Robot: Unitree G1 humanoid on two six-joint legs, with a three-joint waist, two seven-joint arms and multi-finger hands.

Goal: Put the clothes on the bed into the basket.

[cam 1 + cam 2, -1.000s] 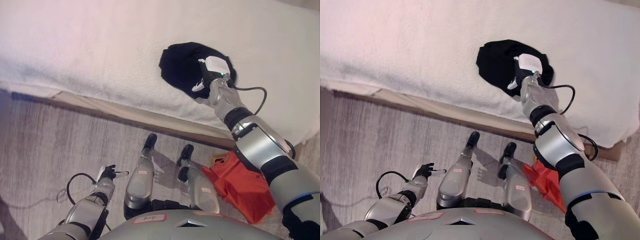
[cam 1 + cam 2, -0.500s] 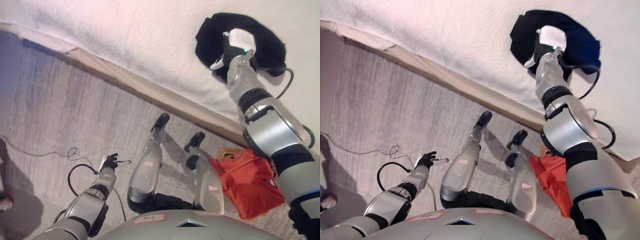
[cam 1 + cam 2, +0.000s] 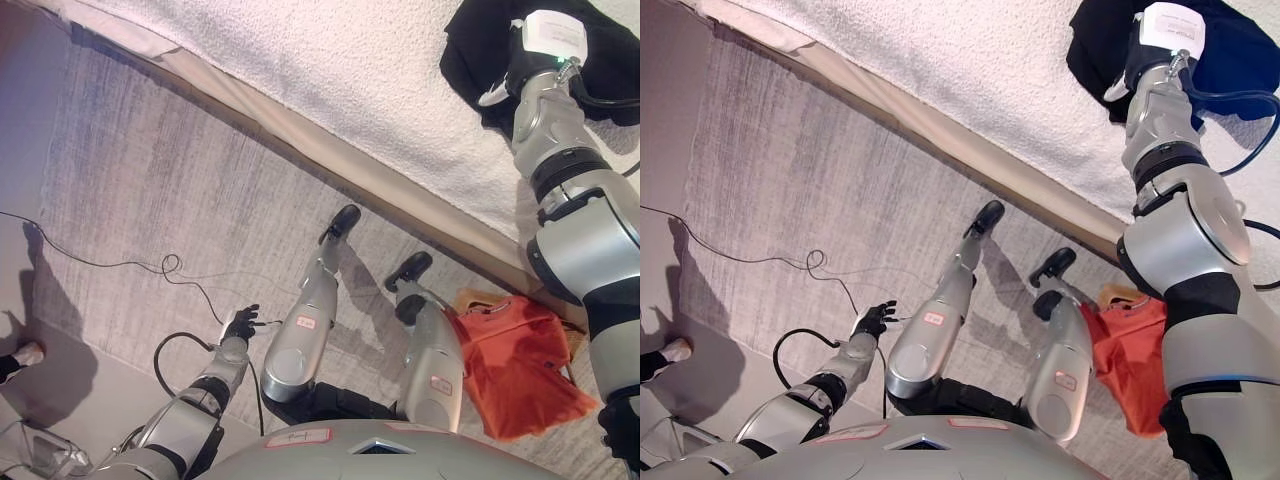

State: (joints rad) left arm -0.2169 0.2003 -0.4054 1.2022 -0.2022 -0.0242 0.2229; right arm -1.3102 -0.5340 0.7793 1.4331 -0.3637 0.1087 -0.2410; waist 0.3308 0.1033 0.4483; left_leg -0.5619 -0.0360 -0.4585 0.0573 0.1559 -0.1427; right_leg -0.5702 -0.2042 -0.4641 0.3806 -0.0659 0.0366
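A black garment [image 3: 480, 45] lies bunched on the white bed [image 3: 350, 70] at the top right. My right hand [image 3: 512, 78] rests on it, reaching in from the right, and its white back and thumb stand out against the dark cloth. It also shows in the right eye view [image 3: 1135, 62]. My left hand [image 3: 240, 324] hangs low over the floor at the lower left, open and empty. An orange garment [image 3: 520, 365] lies at the lower right by the bed's edge. A tan rim [image 3: 470, 298] peeks out beside it.
The bed's wooden frame edge [image 3: 300, 130] runs diagonally from top left to right. A thin cable [image 3: 165, 265] trails over the grey floor. A person's shoe [image 3: 25, 355] shows at the left edge. A clear plastic thing [image 3: 40, 455] sits in the lower left corner.
The camera has swung, so the bed now sits further up and to the right. My right hand stays on the black garment. My left hand has moved sideways, still open.
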